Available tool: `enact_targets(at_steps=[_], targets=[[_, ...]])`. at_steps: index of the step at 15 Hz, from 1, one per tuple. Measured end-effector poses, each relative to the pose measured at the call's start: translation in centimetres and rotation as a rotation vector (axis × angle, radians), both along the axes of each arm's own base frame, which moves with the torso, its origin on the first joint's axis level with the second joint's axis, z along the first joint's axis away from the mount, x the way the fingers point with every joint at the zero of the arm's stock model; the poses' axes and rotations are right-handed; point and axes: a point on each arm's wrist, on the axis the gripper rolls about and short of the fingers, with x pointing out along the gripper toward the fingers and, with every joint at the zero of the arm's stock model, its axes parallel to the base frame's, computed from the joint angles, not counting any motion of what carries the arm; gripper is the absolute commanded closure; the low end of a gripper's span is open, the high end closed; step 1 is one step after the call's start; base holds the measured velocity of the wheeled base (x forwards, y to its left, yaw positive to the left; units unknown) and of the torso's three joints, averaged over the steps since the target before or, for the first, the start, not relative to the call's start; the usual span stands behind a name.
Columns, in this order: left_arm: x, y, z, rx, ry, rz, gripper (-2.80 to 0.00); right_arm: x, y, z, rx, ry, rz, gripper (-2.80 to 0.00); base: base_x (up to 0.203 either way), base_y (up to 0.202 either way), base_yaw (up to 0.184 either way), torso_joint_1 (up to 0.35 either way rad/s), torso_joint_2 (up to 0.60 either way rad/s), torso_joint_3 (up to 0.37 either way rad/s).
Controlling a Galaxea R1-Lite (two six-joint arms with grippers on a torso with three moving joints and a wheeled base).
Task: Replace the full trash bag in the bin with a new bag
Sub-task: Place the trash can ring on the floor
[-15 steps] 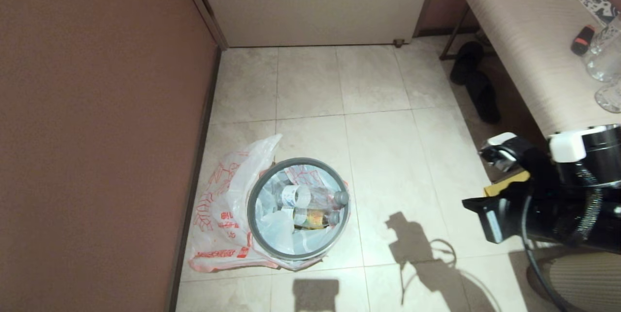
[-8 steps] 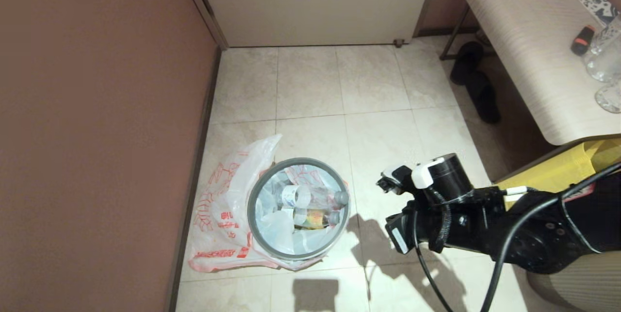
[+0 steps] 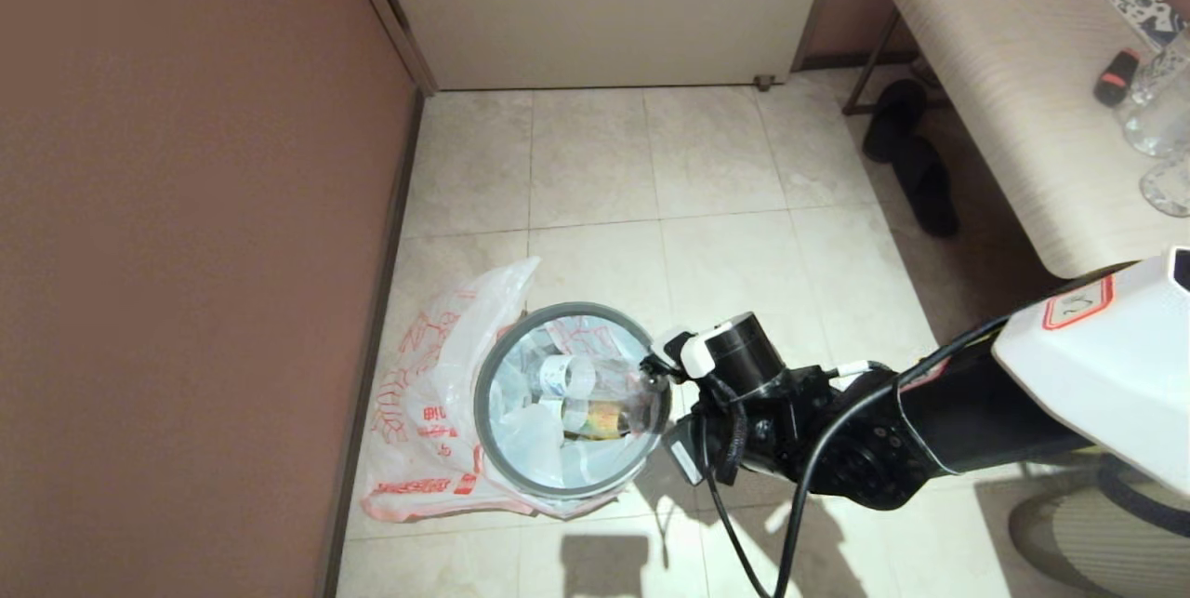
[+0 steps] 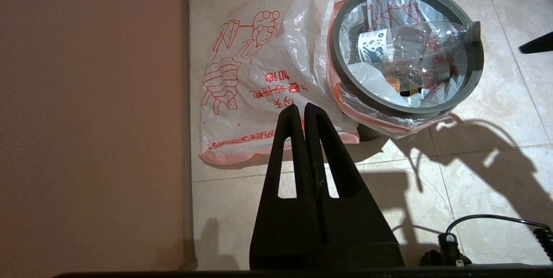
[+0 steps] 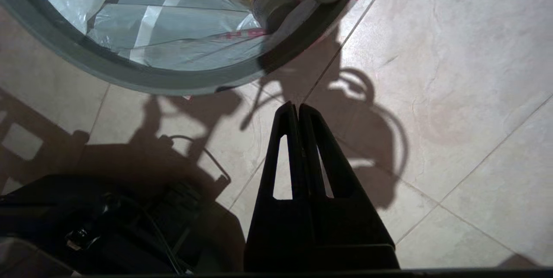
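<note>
While the left claw (image 4: 304, 111) hangs parked with its fingers pressed together and empty, the new bag (image 3: 423, 412) lies flat on the floor below and ahead of it, against the bin's (image 3: 572, 486) far side from the right claw (image 5: 298, 111). That bin, lined by the full trash bag (image 3: 530, 435) holding plastic bottles (image 3: 595, 379), stands just ahead of the right claw, which is likewise closed tight, gripping nothing, above the tiles.

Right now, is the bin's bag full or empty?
Full: the full trash bag lining the bin holds plastic bottles.
</note>
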Motion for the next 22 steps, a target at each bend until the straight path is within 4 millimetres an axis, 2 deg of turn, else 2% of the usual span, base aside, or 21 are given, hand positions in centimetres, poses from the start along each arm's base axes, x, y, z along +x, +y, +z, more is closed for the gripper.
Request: enact_targets(at_steps=[3, 4, 8, 10, 14, 20, 21, 22], targets=[[0.0, 0.0, 0.0, 0.0, 0.0, 0.0, 0.0, 0.8, 1.2, -0.5, -0.064, 0.018, -0.027, 0.0, 0.0, 0.0, 0.0, 0.0, 0.0, 0.0], [0.0, 0.0, 0.0, 0.0, 0.0, 0.0, 0.0, 1.0, 1.8, -0.6, -0.069, 0.017, -0.025, -2.8, 0.0, 0.0, 0.0, 0.0, 0.0, 0.0], [0.0, 0.0, 0.0, 0.001, 0.0, 0.0, 0.0, 1.8, 3.6, -0.5, -0.054, -0.011, -0.019, -2.8, 0.0, 0.0, 0.0, 0.0, 0.0, 0.0], [0.0, 0.0, 0.0, 0.0, 0.0, 0.0, 0.0, 2.6, 4.3, -0.5, -0.068, -0.042, -0.079, -2.8, 0.0, 0.0, 0.0, 0.0, 0.0, 0.0], [0.0, 0.0, 0.0, 0.0, 0.0, 0.0, 0.0, 3.3, 4.8, -1.1, -0.1, 0.003, -0.191, -2.8, 0.0, 0.0, 0.0, 0.0, 0.0, 0.0], [0.0, 0.0, 0.0, 0.001, 0.0, 0.0, 0.0, 4.8, 5.5, -2.4, -0.097, -0.008, -0.217, -2.8, 0.0, 0.0, 0.0, 0.0, 0.0, 0.0], [0.0, 0.0, 0.0, 0.0, 0.0, 0.0, 0.0, 5.2, 5.5, -2.6, -0.101, -0.016, -0.23, 0.0, 0.0, 0.0, 0.0, 0.0, 0.0, 0.0], [0.0, 0.0, 0.0, 0.0, 0.0, 0.0, 0.0, 5.5, 5.4, -2.7, -0.104, -0.022, -0.242, 0.0, 0.0, 0.0, 0.0, 0.0, 0.0, 0.0]])
